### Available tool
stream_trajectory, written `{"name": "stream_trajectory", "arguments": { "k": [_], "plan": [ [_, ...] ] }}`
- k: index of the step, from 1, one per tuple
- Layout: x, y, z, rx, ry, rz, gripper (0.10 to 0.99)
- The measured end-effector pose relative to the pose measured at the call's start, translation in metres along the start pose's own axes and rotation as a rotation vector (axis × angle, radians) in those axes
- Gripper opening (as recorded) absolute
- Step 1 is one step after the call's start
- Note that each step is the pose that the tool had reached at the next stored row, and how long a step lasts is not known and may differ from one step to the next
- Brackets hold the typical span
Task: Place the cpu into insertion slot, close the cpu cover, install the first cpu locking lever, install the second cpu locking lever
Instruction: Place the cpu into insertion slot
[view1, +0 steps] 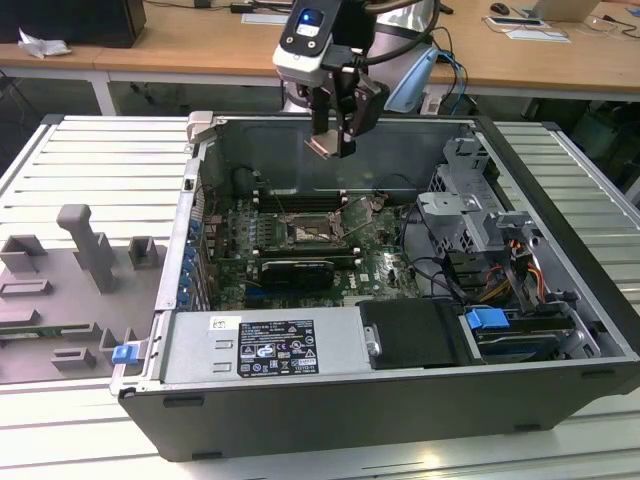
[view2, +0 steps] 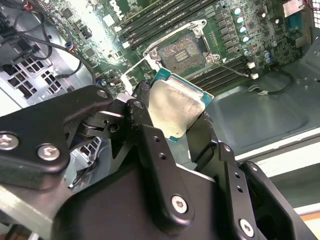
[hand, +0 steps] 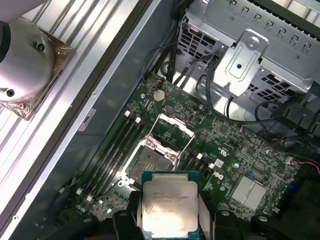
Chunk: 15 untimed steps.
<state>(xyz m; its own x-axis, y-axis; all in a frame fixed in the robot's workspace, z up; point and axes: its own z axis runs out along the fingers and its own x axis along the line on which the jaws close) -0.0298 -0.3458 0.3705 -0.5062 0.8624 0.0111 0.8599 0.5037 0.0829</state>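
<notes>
Hovering above the insertion slot, the gripper clasps the cpu, not yet seated. The cpu cover seems raised; closing and locking are undone.

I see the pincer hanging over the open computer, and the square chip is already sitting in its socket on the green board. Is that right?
Not quite. The pincer does hang over the open computer case, but the cpu is not in the insertion slot. The second wrist view shows the chip gripped between the pincer's fingers, clear of the slot, which lies bare.
</notes>
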Motion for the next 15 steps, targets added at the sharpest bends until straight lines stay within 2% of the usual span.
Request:
{"name": "stream_trajectory", "arguments": {
  "k": [5, 15],
  "plan": [
    [0.0, 0.0, 0.0001, 0.0, -0.0035, 0.03, 0.537],
    [0.0, -0.0001, 0.0009, 0.001, -0.0152, 0.132, 0.537]
  ]
}}
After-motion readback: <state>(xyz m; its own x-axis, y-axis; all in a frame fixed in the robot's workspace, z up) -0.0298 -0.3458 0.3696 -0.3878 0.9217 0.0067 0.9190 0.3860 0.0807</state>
